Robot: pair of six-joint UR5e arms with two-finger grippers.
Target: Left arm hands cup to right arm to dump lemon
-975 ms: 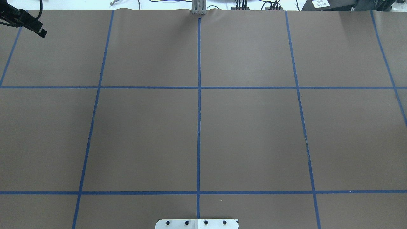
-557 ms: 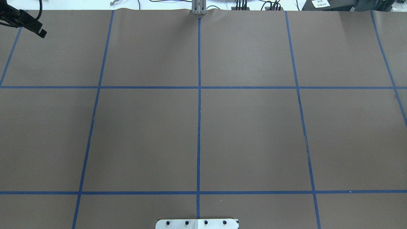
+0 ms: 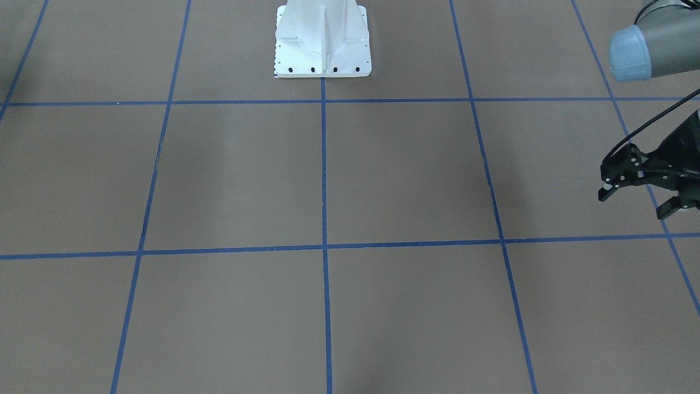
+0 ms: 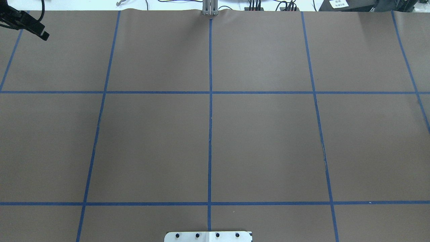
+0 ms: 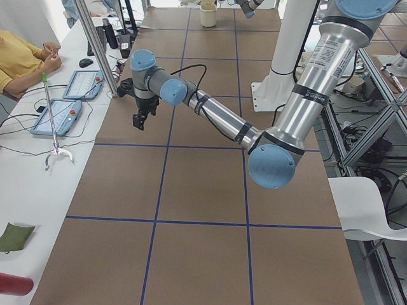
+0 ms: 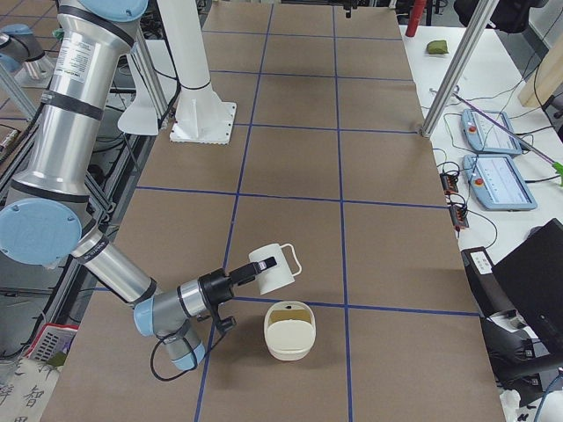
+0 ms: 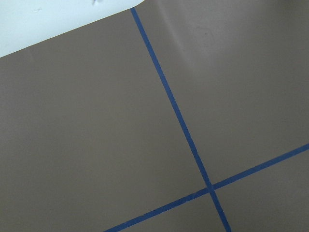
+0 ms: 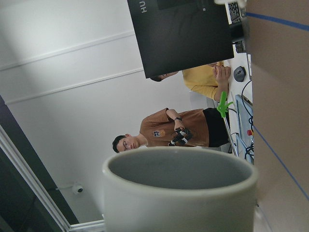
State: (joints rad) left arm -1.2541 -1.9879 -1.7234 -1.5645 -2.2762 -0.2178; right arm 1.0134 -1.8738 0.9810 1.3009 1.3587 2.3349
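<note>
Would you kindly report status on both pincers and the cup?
Left pincer open, empty. Cup tipped sideways at right pincer, grip unreadable, by cream tub. Nothing seen between them.

You can read very little here. In the right wrist view, the white letters "HU" stand on the black laptop lid (image 8: 181, 34) at 12 o'clock, cut off by the top edge. In the overhead view, the white label (image 4: 338, 3) at 1 o'clock carries print too small to make out.
</note>
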